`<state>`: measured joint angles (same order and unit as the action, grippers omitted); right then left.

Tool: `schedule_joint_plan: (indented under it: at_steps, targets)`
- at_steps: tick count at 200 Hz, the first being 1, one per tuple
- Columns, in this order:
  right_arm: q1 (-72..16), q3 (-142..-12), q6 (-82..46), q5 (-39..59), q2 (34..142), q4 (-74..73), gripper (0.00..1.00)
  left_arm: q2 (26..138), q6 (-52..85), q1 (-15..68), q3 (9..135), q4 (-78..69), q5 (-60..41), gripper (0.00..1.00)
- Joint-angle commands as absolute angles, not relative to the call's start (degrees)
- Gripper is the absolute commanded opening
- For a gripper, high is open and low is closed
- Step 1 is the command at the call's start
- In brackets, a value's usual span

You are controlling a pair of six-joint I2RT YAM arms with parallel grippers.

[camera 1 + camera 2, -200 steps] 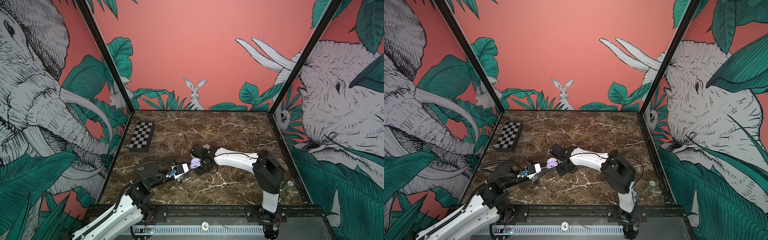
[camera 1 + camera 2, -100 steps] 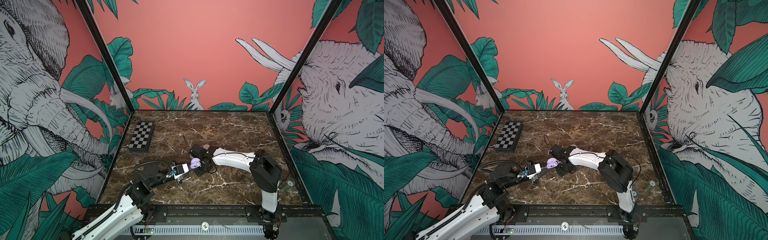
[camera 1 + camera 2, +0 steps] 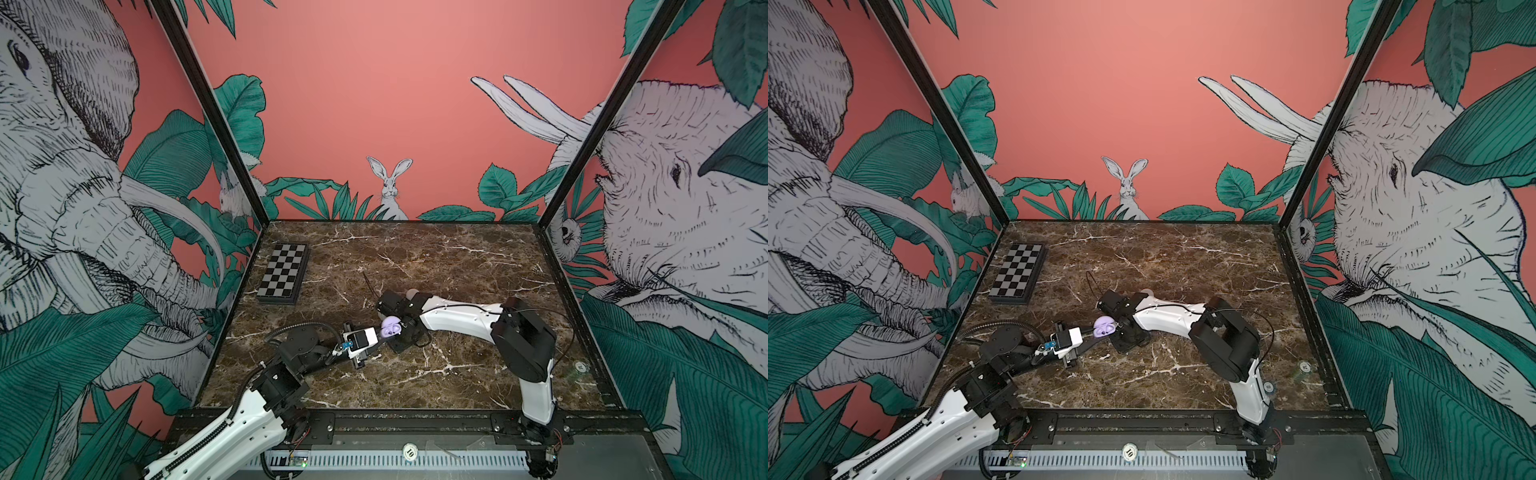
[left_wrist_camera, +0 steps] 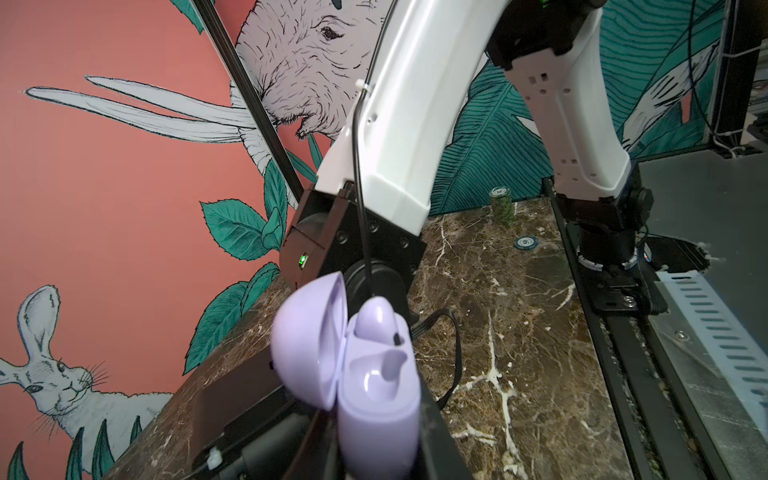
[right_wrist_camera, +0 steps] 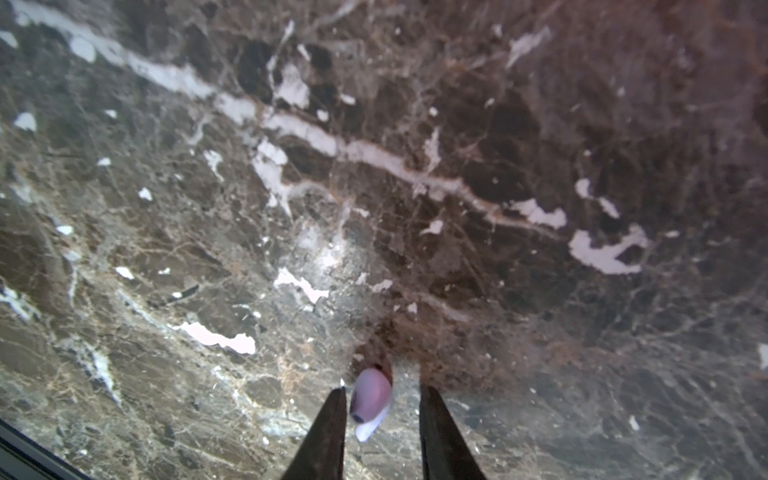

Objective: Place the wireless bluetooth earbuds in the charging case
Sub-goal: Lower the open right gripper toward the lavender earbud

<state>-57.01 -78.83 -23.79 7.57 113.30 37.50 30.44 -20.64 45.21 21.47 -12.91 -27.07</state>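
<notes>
The left gripper (image 3: 380, 333) is clamped on the lilac charging case (image 4: 376, 386) at the middle of the marble table (image 5: 519, 158). The case's lid is open, with a seated earbud (image 4: 376, 318) inside. Just beyond, the right gripper (image 5: 383, 392) points down, its jaws apart around a loose earbud (image 5: 370, 401) lying on the marble.

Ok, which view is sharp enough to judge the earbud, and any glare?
Right wrist view: the lilac earbud within the open right gripper is soft and out of focus, with a pale glare patch on the marble table. Left wrist view: the lilac charging case is crisp, evenly lit.
</notes>
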Motion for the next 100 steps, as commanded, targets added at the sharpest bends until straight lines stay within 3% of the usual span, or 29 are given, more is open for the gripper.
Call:
schedule_joint_plan:
  at_steps: [1, 100]
  targets:
    - [-57.3, -79.7, -23.4, 6.5, 114.0, 37.4, 0.29, 30.4, -21.6, 45.1, 21.5, -12.1, -27.8, 0.00]
    - [-57.3, -79.1, -23.8, 6.8, 114.2, 37.1, 0.24, 30.7, -21.7, 45.1, 21.5, -12.1, -27.8, 0.00]
